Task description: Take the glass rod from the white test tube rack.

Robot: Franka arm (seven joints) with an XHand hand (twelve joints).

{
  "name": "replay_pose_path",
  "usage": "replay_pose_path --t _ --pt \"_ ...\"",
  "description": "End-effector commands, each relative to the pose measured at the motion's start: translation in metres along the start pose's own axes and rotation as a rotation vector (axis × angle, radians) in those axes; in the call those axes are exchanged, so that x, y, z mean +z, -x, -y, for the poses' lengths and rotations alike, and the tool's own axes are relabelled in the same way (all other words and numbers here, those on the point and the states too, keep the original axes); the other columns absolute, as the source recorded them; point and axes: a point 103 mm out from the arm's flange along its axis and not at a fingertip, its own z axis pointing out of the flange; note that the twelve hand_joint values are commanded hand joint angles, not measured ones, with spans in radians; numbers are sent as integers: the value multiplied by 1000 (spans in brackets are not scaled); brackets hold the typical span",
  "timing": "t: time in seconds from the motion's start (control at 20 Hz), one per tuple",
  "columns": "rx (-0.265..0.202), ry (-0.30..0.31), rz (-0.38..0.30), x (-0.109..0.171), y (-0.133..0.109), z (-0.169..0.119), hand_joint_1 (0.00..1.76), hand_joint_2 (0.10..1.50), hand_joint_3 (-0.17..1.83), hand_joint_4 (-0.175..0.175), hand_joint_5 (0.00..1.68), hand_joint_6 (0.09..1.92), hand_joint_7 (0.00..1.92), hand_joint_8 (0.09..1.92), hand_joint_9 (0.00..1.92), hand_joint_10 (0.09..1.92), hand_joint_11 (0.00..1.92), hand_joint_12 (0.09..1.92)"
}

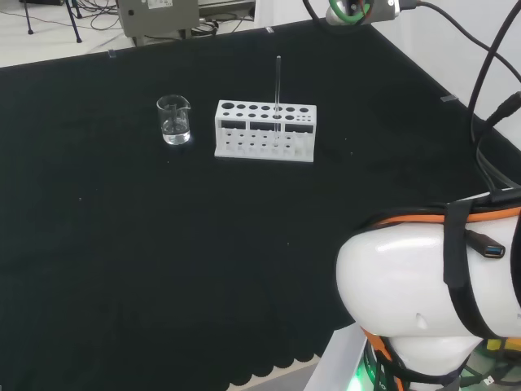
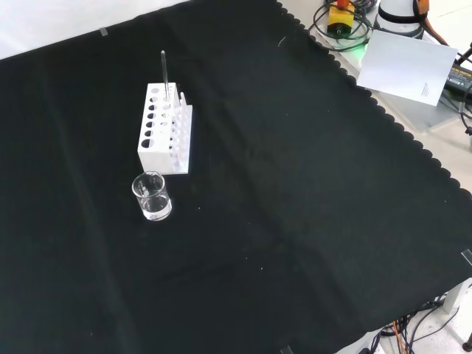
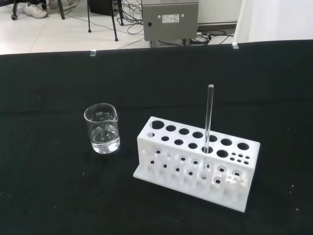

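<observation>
A white test tube rack (image 1: 264, 130) (image 2: 165, 129) (image 3: 195, 161) stands on the black cloth. A clear glass rod (image 1: 278, 90) (image 2: 164, 74) (image 3: 208, 122) stands upright in one of its holes, rising well above the rack's top. In the head view the rod sits toward the rack's right end. Nothing touches the rod or the rack.
A small glass beaker (image 1: 174, 120) (image 2: 152, 196) (image 3: 102, 128) with a little clear liquid stands just beside the rack, to its left in the head view. The arm's white links (image 1: 431, 293) fill the head view's lower right. A grey box (image 3: 170, 18) stands beyond the bench.
</observation>
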Motion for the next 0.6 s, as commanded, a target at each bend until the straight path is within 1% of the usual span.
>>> replay_pose_path --t 0.05,0.1,0.15,0.2,0.25,0.35,0.45,0.5,0.6 --pt "6 13 9 0 0 0 770 713 659 -152 172 282 196 453 514 139 293 834" --pt "6 13 7 0 1 0 713 780 577 -148 120 170 95 434 343 152 142 811" --pt "7 14 4 0 3 0 687 824 513 -146 105 94 44 430 226 237 66 813" --pt "5 11 11 0 2 0 673 849 473 -145 101 87 20 429 126 378 30 812" --pt "6 11 14 0 2 0 667 863 452 -145 102 87 8 428 64 489 13 810" --pt "8 11 17 0 3 0 662 873 436 -144 104 87 1 426 14 591 2 810" --pt "6 14 15 0 3 0 663 876 433 -144 106 87 0 430 2 624 0 815" --pt "8 13 11 0 4 -1 664 877 433 -143 108 87 0 436 0 655 0 847" --pt "14 9 4 0 12 -3 668 876 435 -143 115 87 0 462 9 738 0 990"
